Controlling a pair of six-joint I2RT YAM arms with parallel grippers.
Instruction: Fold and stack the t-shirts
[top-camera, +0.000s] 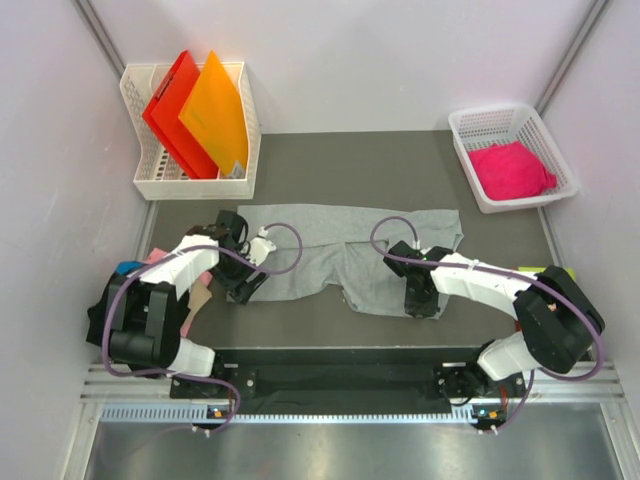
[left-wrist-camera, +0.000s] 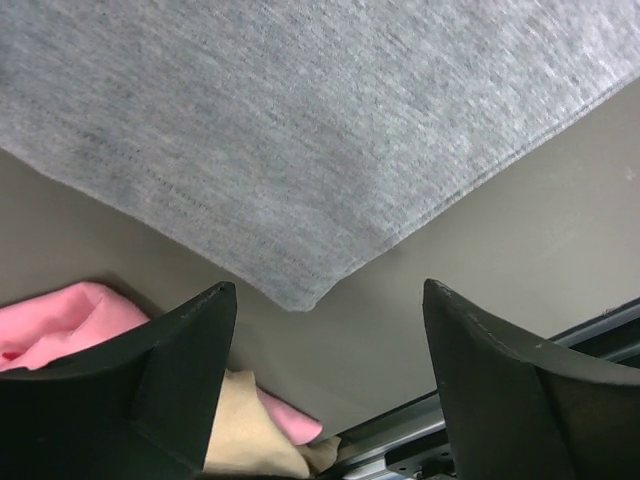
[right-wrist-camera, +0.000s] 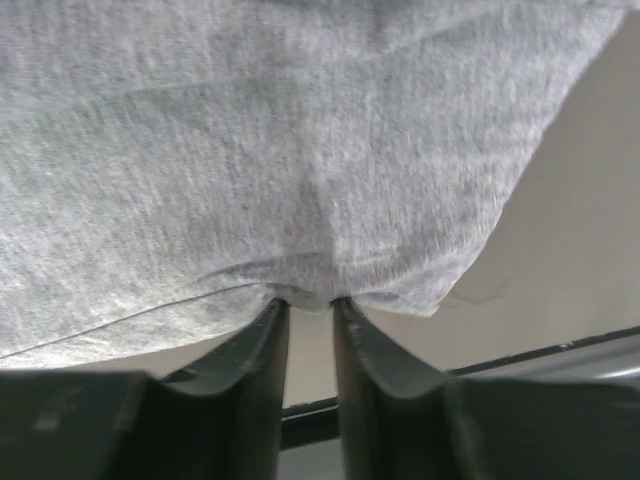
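Near right: right gripper (right-wrist-camera: 310, 300) down at the near hem of the grey t-shirt (top-camera: 340, 240), jaws almost together, pinching a small pucker of the cloth between the tips. Near left: left gripper (left-wrist-camera: 328, 285) over the shirt's near left corner, jaws spread wide, one finger on either side of the corner, no cloth between them; contact with the shirt not visible. Just beside the left fingers, off the shirt: a pale pink cloth (left-wrist-camera: 60, 320) and a beige cloth (left-wrist-camera: 250, 440), bunched together on the table (top-camera: 300, 165). Mid table: grey t-shirt lying mostly flat, long side running left to right, near edge uneven, with its right part reaching closer to the arms. Far right: white basket (top-camera: 525, 203) holding the bright pink t-shirt (top-camera: 510, 170), crumpled, well apart from the grey one. Far left: white rack (top-camera: 190, 185) with a red folder (top-camera: 170, 110) and an orange folder (top-camera: 215, 105) standing tilted inside.
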